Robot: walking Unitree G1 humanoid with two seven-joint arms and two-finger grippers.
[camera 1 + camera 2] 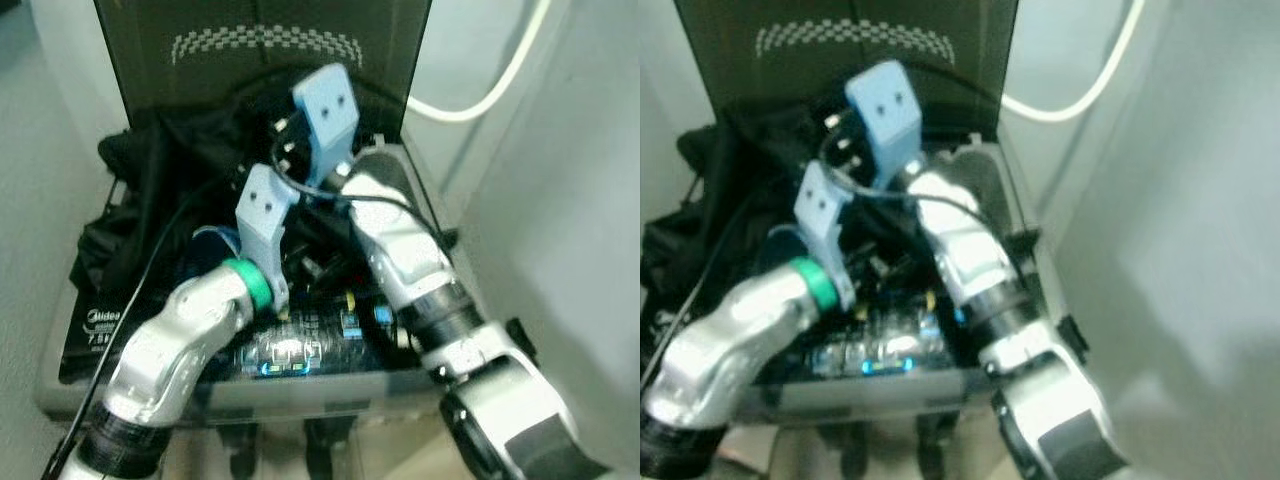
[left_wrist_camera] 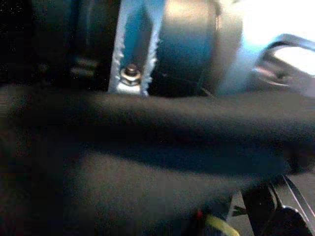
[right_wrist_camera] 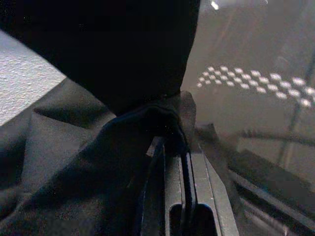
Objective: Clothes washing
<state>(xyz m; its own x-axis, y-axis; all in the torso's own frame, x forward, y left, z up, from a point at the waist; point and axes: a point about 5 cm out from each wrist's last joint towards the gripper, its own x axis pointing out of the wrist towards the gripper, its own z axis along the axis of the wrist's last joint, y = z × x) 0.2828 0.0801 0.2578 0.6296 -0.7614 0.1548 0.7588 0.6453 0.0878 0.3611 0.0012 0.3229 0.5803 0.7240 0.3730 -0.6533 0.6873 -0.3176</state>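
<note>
A top-loading washing machine (image 1: 330,385) stands before me with its dark lid (image 1: 260,50) raised. Black clothes (image 1: 150,170) fill the drum mouth and spill over the machine's left side. Both silver arms reach over the opening. The left arm's blue wrist mount (image 1: 265,205) is low over the drum, and black cloth (image 2: 147,162) lies close across its wrist view. The right arm's blue wrist mount (image 1: 325,105) is higher, near the lid. My right gripper (image 3: 176,147) is shut on a fold of black garment (image 3: 147,123) that drapes over it.
The lit control panel (image 1: 290,355) runs along the machine's front edge under my arms. A white hose (image 1: 490,95) curves across the back right. A pale wall (image 1: 570,200) stands close on the right, and a black cable (image 1: 150,260) trails over the left side.
</note>
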